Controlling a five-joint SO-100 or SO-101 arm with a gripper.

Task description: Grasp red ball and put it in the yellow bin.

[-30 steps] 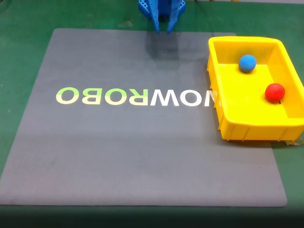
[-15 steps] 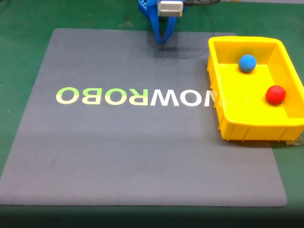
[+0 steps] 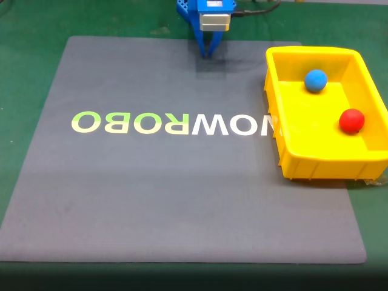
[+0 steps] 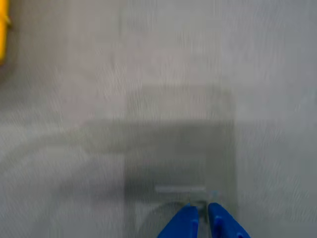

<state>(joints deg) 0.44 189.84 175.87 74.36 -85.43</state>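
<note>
Fixed view: the small matte red ball already lies inside the bright yellow plastic bin, near its right wall, with a blue ball of like size well apart from it. The blue claw hangs over the grey mat near its far edge, tips nearly pressed together and holding nothing. Little looks left to go wrong; a stray reach into the bin could knock either ball. Nothing blocks the way across the green table.

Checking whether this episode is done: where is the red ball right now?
In the fixed view the red ball lies inside the yellow bin, near its right wall, down-right of the blue ball.
</note>
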